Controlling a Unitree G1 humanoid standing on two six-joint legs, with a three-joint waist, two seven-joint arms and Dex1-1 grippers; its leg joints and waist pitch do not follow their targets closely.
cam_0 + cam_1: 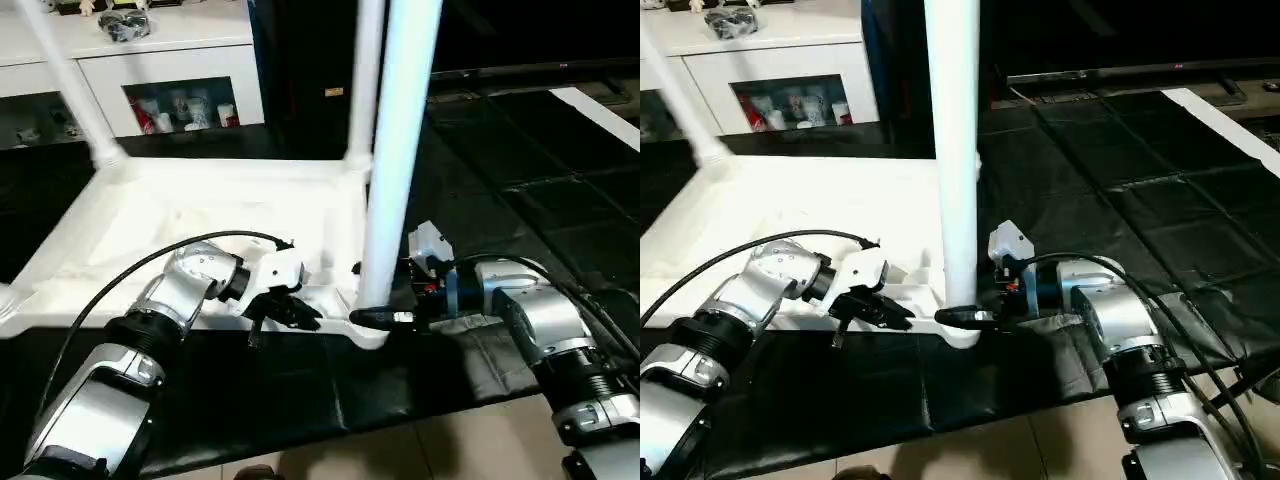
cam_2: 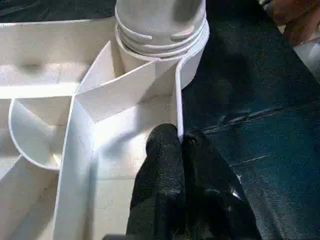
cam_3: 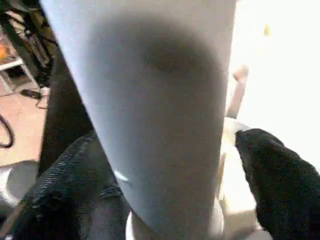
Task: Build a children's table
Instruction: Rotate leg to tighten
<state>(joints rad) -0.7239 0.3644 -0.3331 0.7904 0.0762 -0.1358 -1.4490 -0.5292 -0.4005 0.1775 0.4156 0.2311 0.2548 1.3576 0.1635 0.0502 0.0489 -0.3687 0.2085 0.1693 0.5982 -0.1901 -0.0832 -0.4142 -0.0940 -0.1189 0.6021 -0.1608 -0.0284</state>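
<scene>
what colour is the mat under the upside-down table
Black, with a quilted panel look; the mat shows best in the right eye view.

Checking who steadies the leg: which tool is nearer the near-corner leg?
Right. The right tool stands open around the base of the leg; the left tool sits beside it, shut on the tabletop's edge rib.

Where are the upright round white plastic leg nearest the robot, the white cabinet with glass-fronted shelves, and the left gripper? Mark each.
upright round white plastic leg [image 1: 395, 150], left eye view, mid-shaft.
white cabinet with glass-fronted shelves [image 1: 160, 62], left eye view, front panel.
left gripper [image 2: 181, 142], left wrist view, fingertips at the tabletop's rim.
</scene>
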